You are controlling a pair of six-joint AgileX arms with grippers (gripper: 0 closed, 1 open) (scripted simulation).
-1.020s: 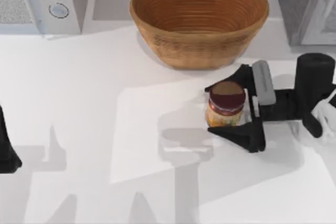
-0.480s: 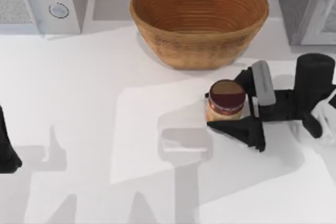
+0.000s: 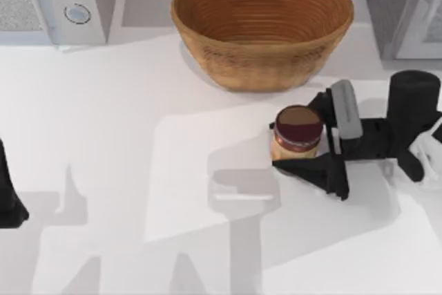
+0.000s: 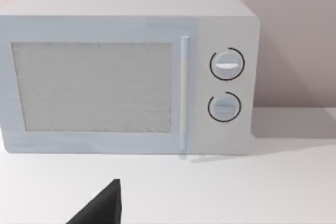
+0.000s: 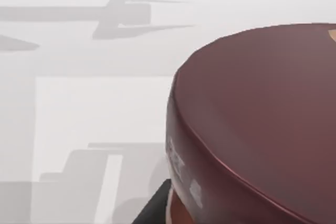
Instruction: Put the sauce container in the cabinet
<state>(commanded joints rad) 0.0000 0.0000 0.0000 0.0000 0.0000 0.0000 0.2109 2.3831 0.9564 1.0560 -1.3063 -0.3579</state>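
The sauce container (image 3: 297, 131), a small jar with a maroon lid and orange-yellow label, stands upright on the white table just in front of the basket's right side. My right gripper (image 3: 277, 145) reaches in from the right and is shut on it, one dark finger on each side of the jar. The maroon lid (image 5: 262, 114) looms very close in the right wrist view, with a dark fingertip (image 5: 155, 209) beside it. At the back right corner stands the grey cabinet (image 3: 400, 12). My left arm (image 3: 7, 198) is parked at the table's left edge.
A large woven basket (image 3: 262, 25) sits at the back centre, close behind the jar. A white microwave (image 3: 55, 1) with two round knobs stands at the back left, and it faces the left wrist camera (image 4: 131, 77).
The right gripper's fingers have drawn in only slightly around the jar's sides. The jar shifted slightly. The left arm has not moved.
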